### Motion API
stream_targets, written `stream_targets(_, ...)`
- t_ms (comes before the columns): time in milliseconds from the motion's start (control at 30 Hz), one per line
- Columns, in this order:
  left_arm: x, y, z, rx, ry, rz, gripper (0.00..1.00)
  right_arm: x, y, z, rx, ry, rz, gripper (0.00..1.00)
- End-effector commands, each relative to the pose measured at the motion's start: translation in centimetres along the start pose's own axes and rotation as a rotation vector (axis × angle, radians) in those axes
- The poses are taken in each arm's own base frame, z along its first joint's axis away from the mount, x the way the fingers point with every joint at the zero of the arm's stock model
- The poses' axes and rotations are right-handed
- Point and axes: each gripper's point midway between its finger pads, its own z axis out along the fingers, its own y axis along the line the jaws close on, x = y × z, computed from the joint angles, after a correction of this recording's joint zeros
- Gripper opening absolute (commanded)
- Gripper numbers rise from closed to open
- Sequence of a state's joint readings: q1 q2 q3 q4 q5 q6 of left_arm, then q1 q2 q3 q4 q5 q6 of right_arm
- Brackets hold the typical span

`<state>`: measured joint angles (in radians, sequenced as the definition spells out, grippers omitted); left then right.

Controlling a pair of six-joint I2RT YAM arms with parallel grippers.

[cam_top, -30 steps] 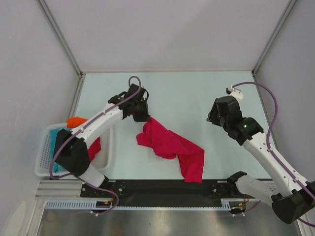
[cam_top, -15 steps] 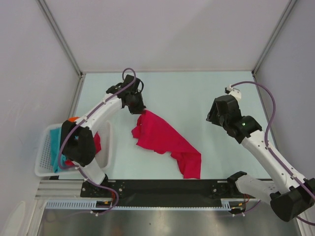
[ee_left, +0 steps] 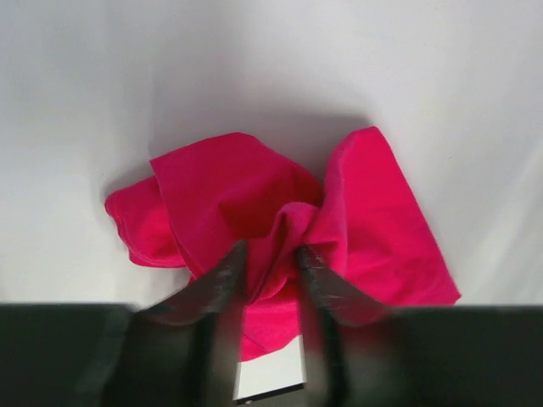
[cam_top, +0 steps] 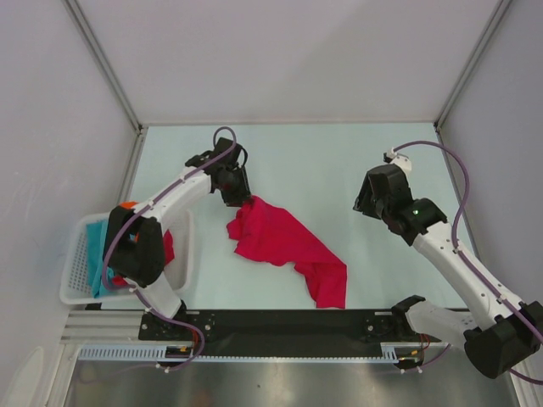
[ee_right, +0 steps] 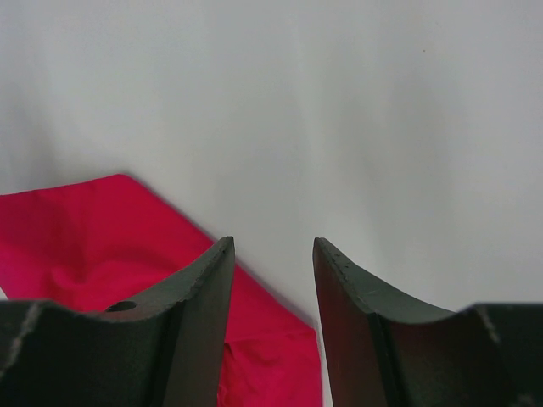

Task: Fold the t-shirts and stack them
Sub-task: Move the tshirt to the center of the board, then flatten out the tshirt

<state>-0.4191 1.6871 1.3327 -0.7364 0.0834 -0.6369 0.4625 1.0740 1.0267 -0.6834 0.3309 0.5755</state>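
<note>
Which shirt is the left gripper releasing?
The crimson shirt on the table, between the opening fingers of the left gripper; the second crimson shirt, orange shirt and teal shirt lie in the basket.

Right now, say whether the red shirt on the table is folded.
Not folded: the red shirt lies bunched in uneven creases, one end between the opening left fingers.

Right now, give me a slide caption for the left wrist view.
Left gripper opening around a bunched fold of the crumpled crimson t-shirt, above the pale table.
</note>
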Motion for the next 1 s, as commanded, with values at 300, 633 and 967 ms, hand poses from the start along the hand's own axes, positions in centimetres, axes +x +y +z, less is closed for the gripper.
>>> stream_targets(300, -1.5, -0.7, -5.2, 0.101, -0.173, 0.07, 0.77, 1.0, 0.0, 0.5, -0.019, 0.015, 0.018, 0.48)
stream_targets(633, 3.5, 2.8, -6.4, 0.083, -0.158, 0.019, 0.85, 8.1, 1.1, 3.2, -0.112, 0.203, 0.084, 0.48)
stream_targets(967, 10.6, 2.1, -4.8, 0.172, -0.051, -0.031, 0.83, 16.4, 2.7, 1.2, -0.182, 0.387, 0.055, 0.47)
